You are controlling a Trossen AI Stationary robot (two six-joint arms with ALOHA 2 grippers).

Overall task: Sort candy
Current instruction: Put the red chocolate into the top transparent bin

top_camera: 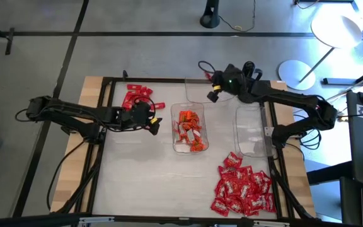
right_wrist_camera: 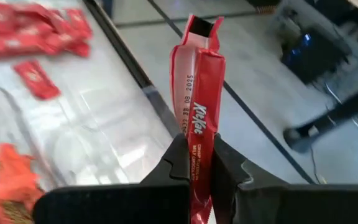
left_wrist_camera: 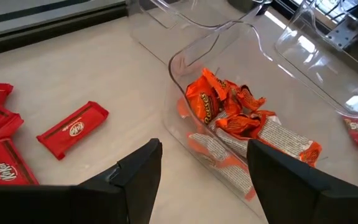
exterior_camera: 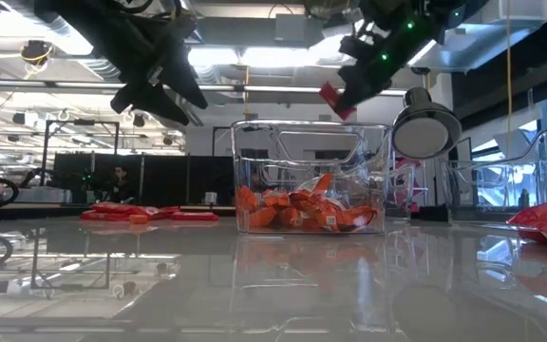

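Observation:
My right gripper (top_camera: 213, 94) is shut on a red wrapped candy (right_wrist_camera: 197, 93) and hangs above an empty clear tray (top_camera: 197, 85) at the table's far side. My left gripper (top_camera: 153, 124) stands open above the table, just left of the middle tray (top_camera: 174, 135). Nothing is between its fingers (left_wrist_camera: 145, 177). That tray holds orange candy (left_wrist_camera: 229, 112). Red candy lies in a pile (top_camera: 136, 98) at the far left, with one piece (left_wrist_camera: 73, 129) lying apart. A heap of red candy with white marks (top_camera: 243, 189) lies near the right front. My right gripper pinches the red candy between its two fingers near the wrapper's one end (right_wrist_camera: 199, 140). The rest of the wrapper runs on past the fingertips, along the line of the fingers. The fingers slant downward from the table's right side. The candy is lifted clear of the table and trays.
A third clear tray (top_camera: 239, 129) stands empty to the right of the middle one. A black frame (top_camera: 106, 85) edges the work surface. Bare tabletop lies in front of the middle tray. A lamp (top_camera: 336, 28) stands beyond the far right corner.

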